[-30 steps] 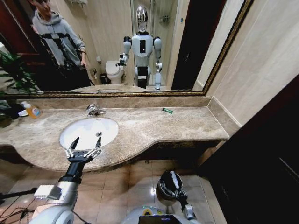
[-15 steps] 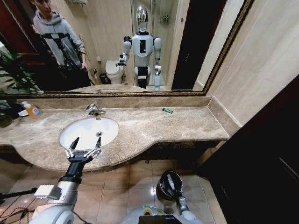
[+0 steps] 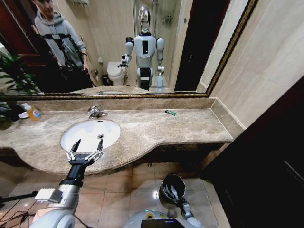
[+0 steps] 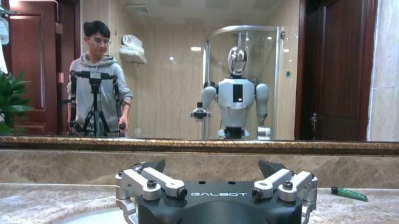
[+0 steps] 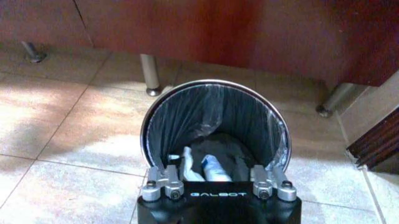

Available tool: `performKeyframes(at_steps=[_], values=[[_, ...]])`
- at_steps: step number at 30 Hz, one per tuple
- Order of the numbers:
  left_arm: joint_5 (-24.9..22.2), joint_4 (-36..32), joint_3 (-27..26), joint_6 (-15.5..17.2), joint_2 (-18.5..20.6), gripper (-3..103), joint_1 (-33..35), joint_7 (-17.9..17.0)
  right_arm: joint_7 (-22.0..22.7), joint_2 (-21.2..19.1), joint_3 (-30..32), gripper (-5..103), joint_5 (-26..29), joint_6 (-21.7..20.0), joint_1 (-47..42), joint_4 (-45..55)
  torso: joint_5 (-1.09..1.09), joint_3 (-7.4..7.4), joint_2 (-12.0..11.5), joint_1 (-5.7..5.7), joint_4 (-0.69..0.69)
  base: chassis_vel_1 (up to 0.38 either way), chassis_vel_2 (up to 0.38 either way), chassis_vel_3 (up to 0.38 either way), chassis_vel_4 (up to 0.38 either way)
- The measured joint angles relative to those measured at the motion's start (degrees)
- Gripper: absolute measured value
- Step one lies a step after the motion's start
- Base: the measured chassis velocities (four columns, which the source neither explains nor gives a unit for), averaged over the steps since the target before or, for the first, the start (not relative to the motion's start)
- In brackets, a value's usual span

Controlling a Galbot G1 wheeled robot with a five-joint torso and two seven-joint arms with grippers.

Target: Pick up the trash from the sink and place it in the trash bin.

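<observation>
The white oval sink point(image 3: 84, 135) sits in the beige marble counter, and its basin shows just the drain. My left gripper point(image 3: 86, 146) point(image 4: 212, 167) hovers open over the sink's front rim, holding nothing. On the floor below the counter stands the round dark trash bin point(image 3: 166, 184) point(image 5: 215, 122) with a shiny rim. White pieces of trash point(image 5: 201, 169) lie at its bottom. My right gripper point(image 3: 176, 195) point(image 5: 216, 164) is right at the bin's near edge, open, nothing between its fingers. A thin dark green stick point(image 3: 170, 112) point(image 4: 349, 193) lies on the counter near the mirror.
A chrome faucet point(image 3: 95, 112) stands behind the basin. An orange bottle point(image 3: 32, 112) and a plant point(image 3: 12, 78) are at the counter's far left. A dark cabinet point(image 3: 266, 171) rises on the right. Metal cabinet legs point(image 5: 148, 72) stand behind the bin.
My right arm has moved down at the bin, uncovering its inside. The left gripper has not moved.
</observation>
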Motion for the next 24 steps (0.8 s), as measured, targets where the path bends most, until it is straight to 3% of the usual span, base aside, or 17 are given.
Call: performKeyframes(at_steps=[2, 5, 10, 12, 21, 24], values=[[0.0, 0.0, 0.0, 0.0, 0.0, 100, 0.0, 0.0, 0.1, 0.0, 0.0, 60, 0.0, 0.2, -0.2, 0.3, 0.00, 0.00, 0.0, 0.00, 0.00, 0.000, 0.000, 0.000, 0.000], [0.0, 0.0, 0.0, 0.0, 0.0, 100, 0.0, 0.0, 0.1, -0.1, -0.3, 78, 0.0, 0.6, -1.4, 1.5, 0.01, 0.00, 0.0, 0.00, 0.00, 0.000, 0.000, 0.000, 0.000], [0.0, 0.0, 0.0, 0.0, 0.0, 100, 0.0, 0.0, 0.1, -0.3, -0.3, 88, 0.0, 1.0, -2.3, 2.4, 0.00, 0.00, 0.0, 0.00, 0.00, 0.000, 0.000, 0.000, 0.000], [0.0, 0.0, 0.0, 0.0, 0.0, 100, 0.0, 0.0, 0.1, -0.2, -0.3, 97, 0.0, 1.4, -2.8, 2.8, 0.00, 0.00, 0.0, 0.00, 0.00, 0.000, 0.000, 0.000, 0.000], [0.0, 0.0, 0.0, 0.0, 0.0, 100, 0.0, 0.0, 1.1, 0.3, -0.3, 100, -0.6, 3.8, -4.2, 4.0, 0.01, 0.00, 0.0, 0.00, 0.00, 0.000, 0.000, 0.000, 0.000], [0.0, 0.0, 0.0, 0.0, 0.0, 100, 0.0, 0.0, 3.1, -0.1, -0.6, 100, -3.4, 6.6, -6.3, 7.6, 0.02, 0.00, 0.0, 0.00, 0.00, 0.000, 0.000, 0.000, 0.000]])
